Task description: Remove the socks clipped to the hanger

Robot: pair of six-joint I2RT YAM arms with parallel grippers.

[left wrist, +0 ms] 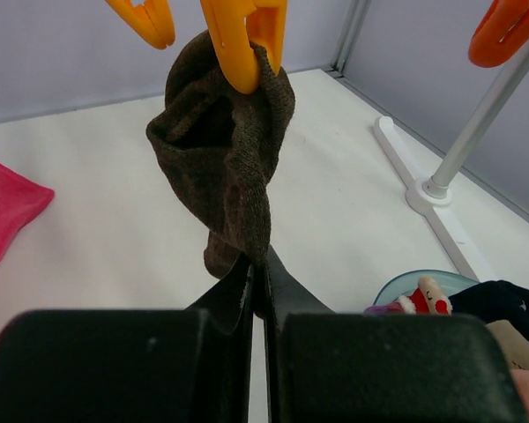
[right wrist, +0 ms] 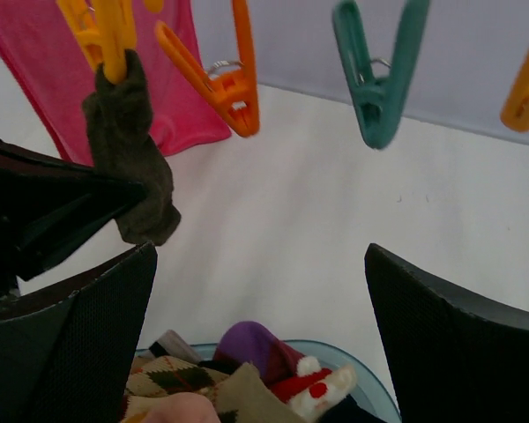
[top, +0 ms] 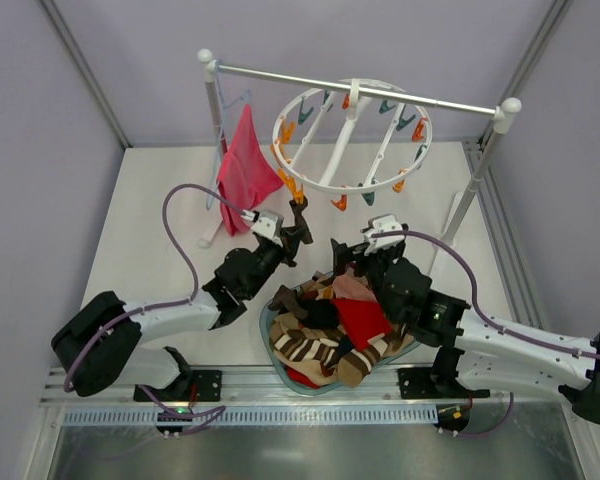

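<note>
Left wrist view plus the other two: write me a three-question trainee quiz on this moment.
1. True or false: the left gripper is shut on the dark brown sock.
2. The clip holding that sock is: A teal, B orange, C white.
3. Is the right gripper open or shut?
Key: 1 true; 2 B; 3 open.

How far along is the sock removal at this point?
Mostly done: socks fill the basin; the other visible clips on the hanger are empty. In hand: left pincer shut on one dark brown sock held by an orange clip. Left: pull it free; right pincer open.
</note>
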